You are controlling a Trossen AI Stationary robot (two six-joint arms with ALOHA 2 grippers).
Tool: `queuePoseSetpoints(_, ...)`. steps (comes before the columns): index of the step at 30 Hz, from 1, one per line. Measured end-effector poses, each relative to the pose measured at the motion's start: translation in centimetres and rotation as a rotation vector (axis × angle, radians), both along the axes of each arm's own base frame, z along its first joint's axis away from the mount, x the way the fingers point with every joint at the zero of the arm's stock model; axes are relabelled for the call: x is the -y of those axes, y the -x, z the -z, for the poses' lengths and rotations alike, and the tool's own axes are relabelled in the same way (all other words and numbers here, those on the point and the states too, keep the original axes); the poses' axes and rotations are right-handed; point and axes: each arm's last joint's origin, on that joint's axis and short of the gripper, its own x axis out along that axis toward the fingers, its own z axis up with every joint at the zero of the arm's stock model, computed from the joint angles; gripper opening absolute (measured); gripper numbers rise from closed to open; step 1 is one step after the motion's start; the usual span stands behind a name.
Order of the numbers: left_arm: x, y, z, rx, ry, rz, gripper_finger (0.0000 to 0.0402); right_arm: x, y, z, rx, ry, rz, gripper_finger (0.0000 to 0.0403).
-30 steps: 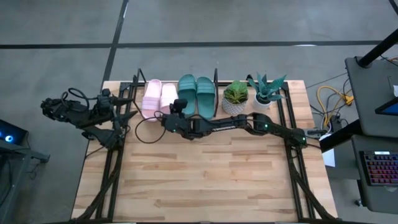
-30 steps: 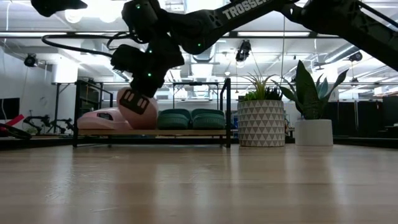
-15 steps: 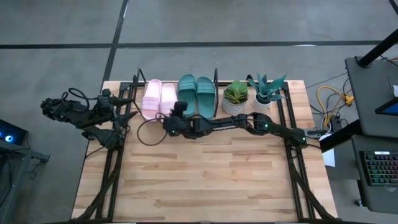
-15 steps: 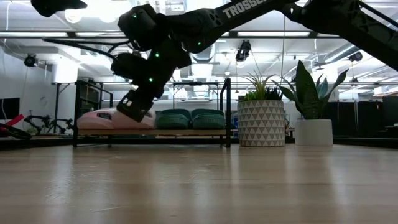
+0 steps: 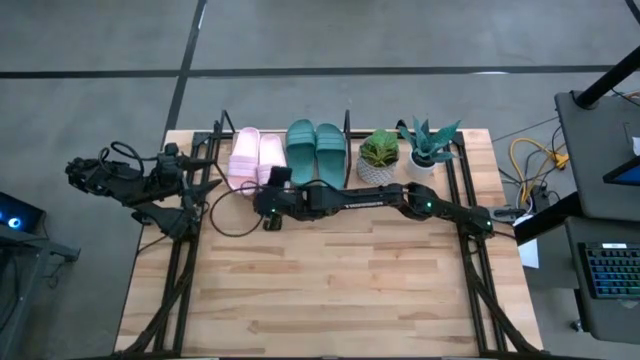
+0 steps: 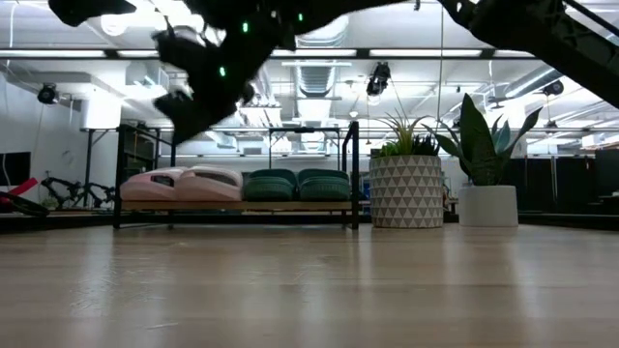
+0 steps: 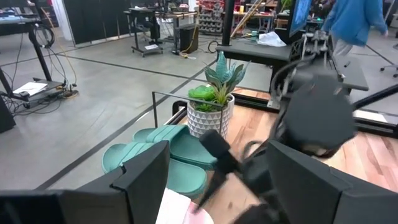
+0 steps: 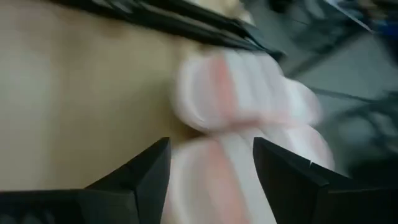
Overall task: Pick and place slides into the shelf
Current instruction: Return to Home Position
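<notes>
Two pale pink slides [image 5: 243,157] [image 5: 270,156] and two teal slides [image 5: 300,150] [image 5: 331,150] lie side by side, soles down, on the wooden board of the shelf [image 6: 232,205] at the table's far edge. My right gripper [image 5: 265,195] hangs open just on the near side of the pink pair, raised well above the board in the low view [image 6: 184,108]. Its wrist view shows the blurred pink slides [image 8: 249,81] beyond its spread fingers [image 8: 149,171]. My left gripper [image 5: 205,185] waits open at the table's left edge, empty [image 7: 217,162].
Two potted plants [image 5: 378,155] [image 5: 432,145] stand to the right of the shelf at the far edge. Black arm frames [image 5: 185,260] [image 5: 480,270] run along both sides. The bare wooden tabletop [image 5: 330,280] stretches toward the near edge.
My right gripper has opened and let go of the right pink slide. The slide was tipped up in its hold. It now lies flat on the shelf board beside the other pink one. The gripper has drawn back toward the table's near edge.
</notes>
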Motion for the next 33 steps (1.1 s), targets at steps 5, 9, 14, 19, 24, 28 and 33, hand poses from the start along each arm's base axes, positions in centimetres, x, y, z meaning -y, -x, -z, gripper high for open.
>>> queuePoseSetpoints(5, 0.2, -0.1, 0.1, -0.040, -0.043, 0.101, 0.0254, -2.1, 0.6, -3.1, 0.061, -0.075, -0.094, 0.0193)
queuePoseSetpoints(9, 0.8, -0.8, 1.0, -0.058, -0.100, 0.200, 0.0254, -3.9, 2.1, -6.6, 0.100, -0.095, -0.119, 0.0156)
queuePoseSetpoints(14, 1.9, -2.2, 3.2, -0.009, -0.196, 0.408, 0.0252, -6.6, 4.4, -9.9, 0.103, -0.087, -0.179, 0.0104)
queuePoseSetpoints(19, 2.5, -3.0, 5.4, 0.047, -0.268, 0.476, 0.0226, -7.9, 7.8, -13.3, 0.118, -0.065, -0.211, 0.0056)
queuePoseSetpoints(24, 2.9, -3.9, 7.8, 0.094, -0.350, 0.475, 0.0153, -7.8, 12.3, -15.6, 0.140, -0.060, -0.208, 0.0021)
queuePoseSetpoints(28, 2.8, -4.0, 8.4, 0.124, -0.428, 0.461, 0.0071, -7.3, 15.8, -16.7, 0.226, -0.069, -0.213, 0.0010)
queuePoseSetpoints(33, 2.2, -3.6, 8.4, 0.147, -0.423, 0.414, 0.0008, -6.5, 19.7, -15.9, 0.307, -0.074, -0.213, 0.0009)
